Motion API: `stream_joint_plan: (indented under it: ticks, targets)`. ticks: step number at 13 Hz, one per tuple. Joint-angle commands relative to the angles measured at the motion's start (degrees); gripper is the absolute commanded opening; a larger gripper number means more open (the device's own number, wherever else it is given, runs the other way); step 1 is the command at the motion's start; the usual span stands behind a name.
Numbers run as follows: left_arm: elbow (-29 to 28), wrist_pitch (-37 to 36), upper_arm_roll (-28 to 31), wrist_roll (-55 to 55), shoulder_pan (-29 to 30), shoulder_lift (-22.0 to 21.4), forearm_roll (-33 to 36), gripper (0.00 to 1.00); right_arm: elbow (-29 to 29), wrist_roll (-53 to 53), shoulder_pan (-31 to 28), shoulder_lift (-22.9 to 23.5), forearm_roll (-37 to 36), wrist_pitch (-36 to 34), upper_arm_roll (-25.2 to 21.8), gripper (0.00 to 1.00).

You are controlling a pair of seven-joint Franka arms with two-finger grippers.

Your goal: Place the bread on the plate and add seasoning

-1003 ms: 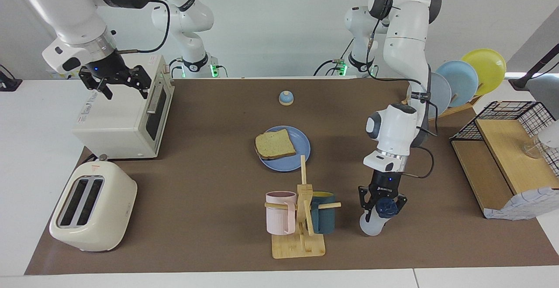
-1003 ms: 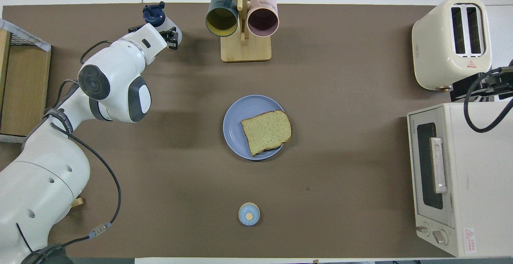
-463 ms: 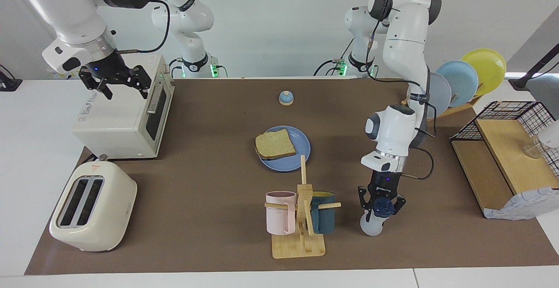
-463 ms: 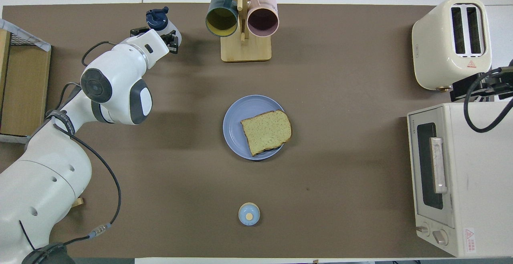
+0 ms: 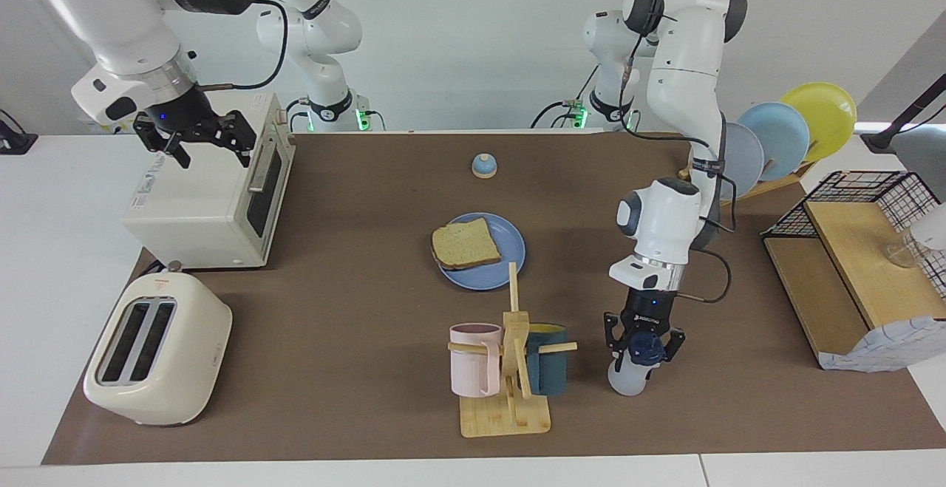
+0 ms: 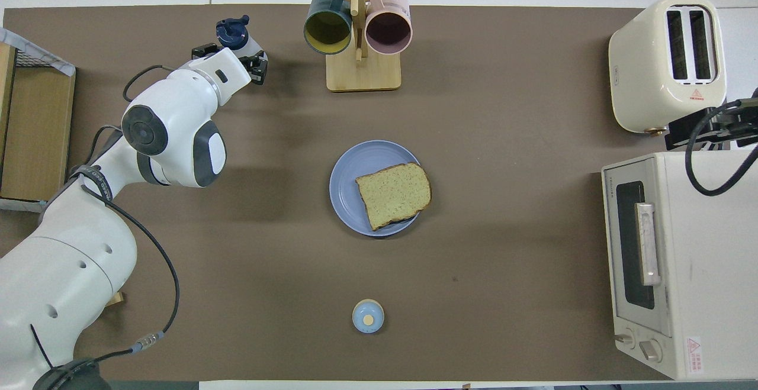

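Note:
The bread (image 5: 465,244) lies on the blue plate (image 5: 513,252) in the middle of the mat; in the overhead view the bread (image 6: 394,193) covers the part of the plate (image 6: 349,177) toward the right arm's end. My left gripper (image 5: 644,350) is opening around the seasoning (image 5: 630,380), a whitish bottle with a navy cap, about upright low over the mat beside the mug rack. In the overhead view the seasoning's cap (image 6: 232,30) shows past the left gripper (image 6: 230,58). My right gripper (image 5: 213,156) waits open and empty over the toaster oven, and shows in the overhead view (image 6: 690,135).
A wooden mug rack (image 5: 510,398) with a pink and a dark mug stands beside the bottle. A toaster oven (image 5: 207,206) and a cream toaster (image 5: 155,346) stand at the right arm's end. A small bell (image 5: 484,166) sits near the robots. Upright plates (image 5: 783,136) and a wire shelf (image 5: 857,250) are at the left arm's end.
My left gripper has drawn the seasoning slightly toward the robots, and the bottle stands straighter. The right arm has not moved.

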Motion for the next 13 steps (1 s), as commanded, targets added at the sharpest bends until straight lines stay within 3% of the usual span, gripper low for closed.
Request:
stream_joint_plan:
  ticks: [1,3,10,13]
  targets:
    - [-1.09,1.15,-0.43,0.23,1.07,-0.20,0.70,0.84,-1.41,-1.20,-0.65,-1.21,-0.01,0.45,0.37,1.00]
    - [-1.17,1.06,-0.43,0.23,1.16,-0.20,0.62,0.94,-1.41,-1.20,-0.65,-1.21,-0.01,0.45,0.37,1.00]
    - [-2.23,1.67,-0.43,0.23,1.42,-0.38,0.62,0.95,-1.41,-1.20,-0.65,-1.21,-0.01,0.45,0.37,1.00]
    - [-4.77,5.53,-0.43,0.14,2.30,-0.73,0.62,1.00,-1.41,-1.20,-0.65,-1.21,-0.01,0.45,0.37,1.00]
